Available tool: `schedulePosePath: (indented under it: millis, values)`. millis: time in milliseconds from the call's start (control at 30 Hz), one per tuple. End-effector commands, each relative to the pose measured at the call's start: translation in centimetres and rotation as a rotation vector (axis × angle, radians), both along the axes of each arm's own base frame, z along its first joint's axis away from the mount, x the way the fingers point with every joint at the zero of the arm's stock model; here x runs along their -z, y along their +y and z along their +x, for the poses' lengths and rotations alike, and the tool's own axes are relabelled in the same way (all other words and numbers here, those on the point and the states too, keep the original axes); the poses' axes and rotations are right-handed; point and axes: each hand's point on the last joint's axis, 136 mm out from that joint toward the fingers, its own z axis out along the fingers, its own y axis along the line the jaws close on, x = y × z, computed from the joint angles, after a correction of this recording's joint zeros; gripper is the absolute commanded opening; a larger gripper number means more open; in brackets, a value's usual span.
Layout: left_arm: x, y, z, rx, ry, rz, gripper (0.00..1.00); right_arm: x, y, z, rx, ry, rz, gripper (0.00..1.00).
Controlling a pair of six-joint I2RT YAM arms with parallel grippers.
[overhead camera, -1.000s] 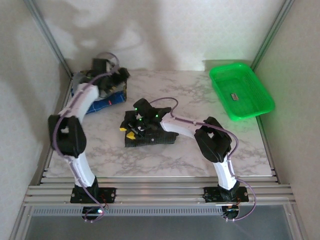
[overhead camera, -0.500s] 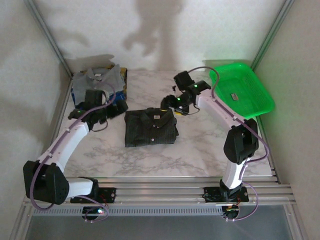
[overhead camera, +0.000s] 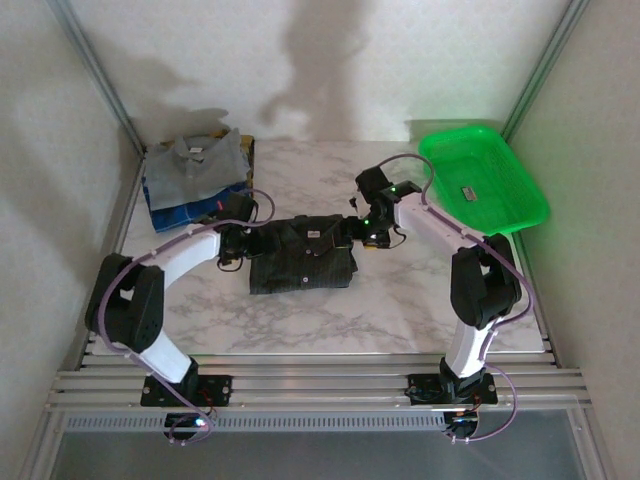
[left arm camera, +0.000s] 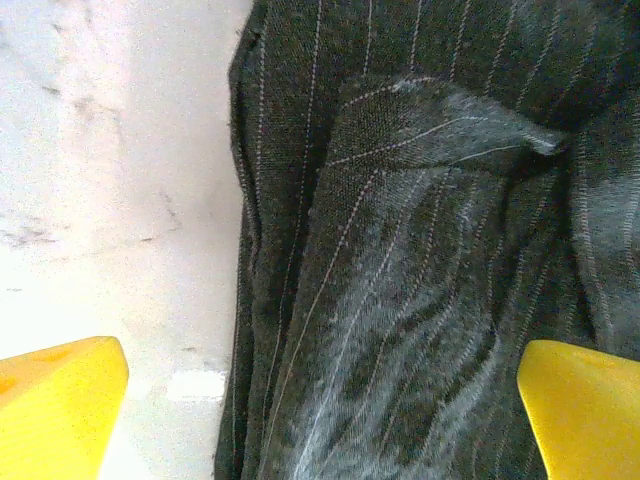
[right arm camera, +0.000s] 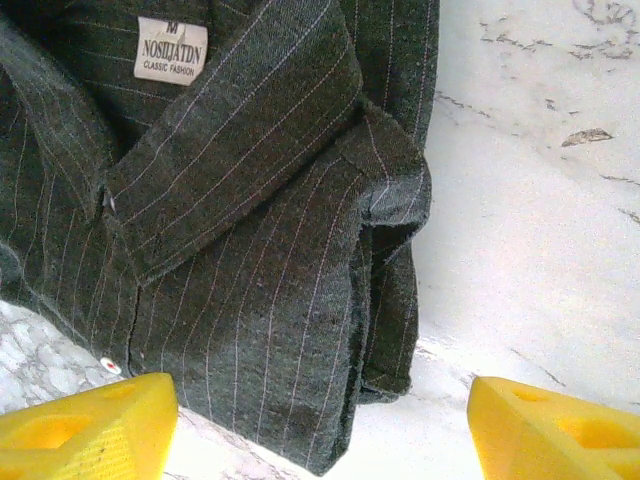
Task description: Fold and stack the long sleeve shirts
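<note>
The left arm has swung inward since half a second ago: left gripper (overhead camera: 238, 240) and right gripper (overhead camera: 367, 232) now flank the folded charcoal pinstriped shirt (overhead camera: 300, 258), fingers spread wide, holding nothing. The grey-blue shirt (overhead camera: 195, 158) lies beyond the left gripper, close by.

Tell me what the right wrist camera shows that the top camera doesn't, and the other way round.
Right wrist adds: readable print on the collar label, M and Classic Fashion, plus the fine pinstripes and a white button. Top adds: the green basket at the far right and the grey shirt piled in the far left corner. Both share: the folded dark shirt lying on the marble table.
</note>
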Motion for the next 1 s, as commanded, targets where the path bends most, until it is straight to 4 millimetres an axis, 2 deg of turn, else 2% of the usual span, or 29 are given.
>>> schedulePosePath:
  millis: [0, 167, 333, 533, 633, 800, 867, 967]
  values:
    - [0.1, -2.1, 1.9, 0.071, -0.034, -0.034, 1.0, -1.4, -0.1, -0.6, -0.029, -0.041, 0.016, 0.77]
    - [3.0, -2.5, 2.1, 0.095, 0.034, -0.015, 0.98, -1.1, -0.4, -1.7, -0.022, -0.022, 0.032, 0.77]
    - [4.4, -3.2, 2.5, 0.124, 0.077, 0.025, 0.88, -0.7, -0.5, -2.5, -0.009, -0.01, 0.049, 0.77]
    - [6.1, -4.3, 2.2, 0.144, 0.145, 0.049, 0.6, 0.1, -0.6, -2.9, -0.005, -0.001, 0.056, 0.77]
    - [6.7, -4.5, 1.9, 0.139, 0.165, 0.07, 0.5, 0.2, -0.5, -3.1, -0.003, 0.001, 0.074, 0.77]
    - [6.5, -4.9, 2.1, 0.123, 0.168, 0.087, 0.32, 0.3, -0.4, -3.4, -0.007, -0.002, 0.093, 0.77]
    - [6.2, -4.5, 2.3, 0.106, 0.167, 0.105, 0.21, 0.3, -0.4, -3.5, -0.014, -0.007, 0.093, 0.77]
    - [5.0, -3.7, 2.8, 0.085, 0.148, 0.148, 0.11, 0.3, -0.8, -3.4, -0.009, -0.035, 0.082, 0.77]
